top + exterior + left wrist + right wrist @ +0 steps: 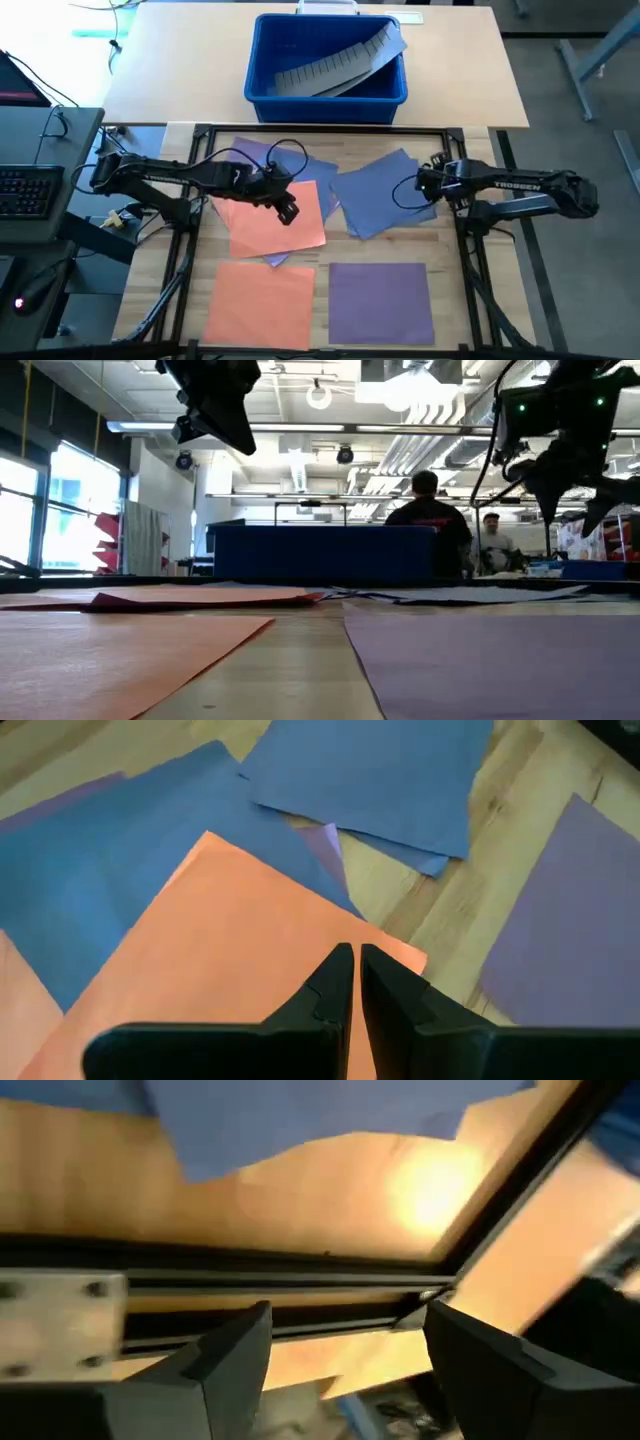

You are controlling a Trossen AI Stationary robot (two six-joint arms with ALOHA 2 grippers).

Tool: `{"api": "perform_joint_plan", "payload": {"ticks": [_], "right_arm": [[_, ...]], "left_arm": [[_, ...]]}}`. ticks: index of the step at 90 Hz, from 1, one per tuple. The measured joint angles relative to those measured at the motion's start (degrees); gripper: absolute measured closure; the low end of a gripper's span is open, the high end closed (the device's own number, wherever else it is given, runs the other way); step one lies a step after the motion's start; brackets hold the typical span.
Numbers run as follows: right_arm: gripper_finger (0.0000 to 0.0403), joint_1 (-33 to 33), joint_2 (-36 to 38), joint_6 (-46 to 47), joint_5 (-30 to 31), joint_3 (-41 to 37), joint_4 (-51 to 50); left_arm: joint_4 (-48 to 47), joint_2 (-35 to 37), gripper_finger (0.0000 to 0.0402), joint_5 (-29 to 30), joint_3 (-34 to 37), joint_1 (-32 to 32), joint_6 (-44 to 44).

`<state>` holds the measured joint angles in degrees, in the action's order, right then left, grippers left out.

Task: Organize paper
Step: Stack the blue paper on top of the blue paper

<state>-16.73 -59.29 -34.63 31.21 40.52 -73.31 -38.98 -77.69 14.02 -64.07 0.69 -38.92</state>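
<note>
Nearest us, an orange sheet (260, 305) and a purple sheet (381, 302) lie flat, side by side. Farther back our left gripper (288, 211), fingers pressed together and empty, hangs over the tilted orange sheet (275, 222). Our right gripper (433, 184), spread wide and empty, hovers by the blue sheets (382, 190).

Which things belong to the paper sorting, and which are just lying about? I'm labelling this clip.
Job:
- orange sheets
- purple sheet
- blue sheets
- left gripper, shut above the loose pile
- right gripper, open

Lying about:
- blue plastic bin
- grey ridged strip inside it
</note>
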Motion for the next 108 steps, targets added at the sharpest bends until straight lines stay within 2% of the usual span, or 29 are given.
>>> {"api": "perform_joint_plan", "payload": {"ticks": [8,12,20,27,37,57,80,94,108], "right_arm": [[0.0159,-0.8,0.0,4.7,-5.5,2.8,-1.1],[0.0161,-1.9,0.0,9.0,-10.4,4.0,-0.5],[0.0167,-4.5,0.0,20.6,-23.0,5.2,3.5],[0.0176,-5.9,0.0,33.6,-28.3,4.8,10.1],[0.0190,-7.0,-0.2,49.6,-29.3,1.8,21.0],[0.0216,-7.0,-5.6,60.4,-30.1,-6.6,38.7],[0.0241,-3.9,-14.4,65.4,-30.1,-8.9,43.0],[0.0252,-1.7,-17.1,70.2,-31.0,-8.2,44.3],[0.0256,-1.6,-15.6,71.9,-32.7,-2.9,39.6]], "left_arm": [[0.5,-2.2,0.0399,-1.2,0.0,-1.9,1.1],[1.8,-3.9,0.0399,-3.0,0.0,-3.0,2.6],[6.1,-8.4,0.0399,-7.4,0.0,-5.2,5.9],[9.3,-13.1,0.0399,-10.7,0.0,-6.8,7.4],[11.4,-20.1,0.0399,-13.7,0.0,-8.6,7.8],[4.7,-29.2,0.0399,-14.4,0.0,-11.7,17.1],[-1.1,-29.0,0.0399,-7.4,-0.1,-14.6,30.7],[-2.4,-25.7,0.0401,-4.3,-0.5,-15.4,30.4],[-1.5,-21.9,0.0401,-5.1,-3.5,-14.4,27.2]]}}
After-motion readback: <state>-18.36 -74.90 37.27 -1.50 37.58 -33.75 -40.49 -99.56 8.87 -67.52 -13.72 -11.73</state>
